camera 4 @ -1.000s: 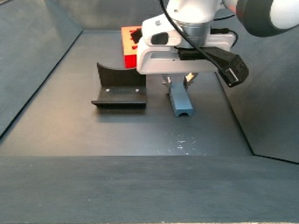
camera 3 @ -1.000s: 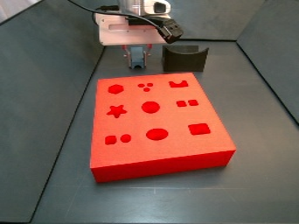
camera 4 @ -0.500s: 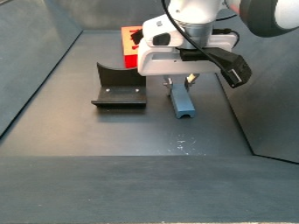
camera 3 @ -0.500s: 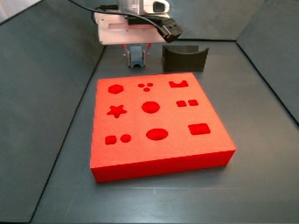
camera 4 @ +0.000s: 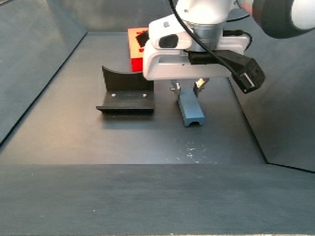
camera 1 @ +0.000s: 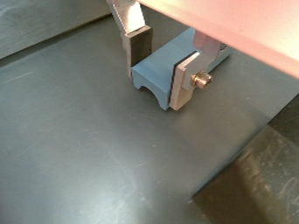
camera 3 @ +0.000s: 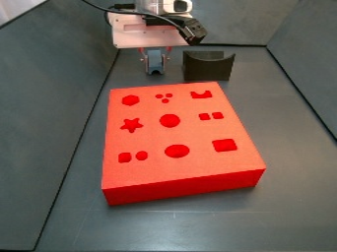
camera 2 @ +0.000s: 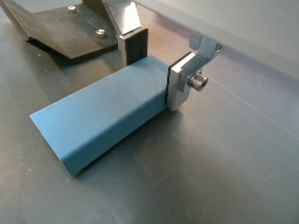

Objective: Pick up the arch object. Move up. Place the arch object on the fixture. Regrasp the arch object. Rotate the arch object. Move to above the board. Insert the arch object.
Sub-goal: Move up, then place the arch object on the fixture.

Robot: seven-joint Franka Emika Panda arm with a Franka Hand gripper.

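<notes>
The arch object (camera 4: 192,111), a slate-blue oblong block, lies flat on the dark floor. Both wrist views show it between the fingers (camera 1: 159,68) (camera 2: 100,114), with its arched end face pointing away from the fixture. My gripper (camera 4: 187,88) is down over one end of it, and both dark pads (camera 1: 140,54) press on its sides. In a side view the gripper (camera 3: 156,61) stands just behind the red board (camera 3: 178,138). The dark fixture (camera 3: 208,65) (camera 4: 123,92) sits right beside the gripper, apart from the block.
Dark grey walls (camera 3: 53,59) enclose the floor on three sides. The board with its cut-out holes fills the middle of the floor. A wrist view shows the fixture's base plate (camera 2: 65,31) close behind one finger.
</notes>
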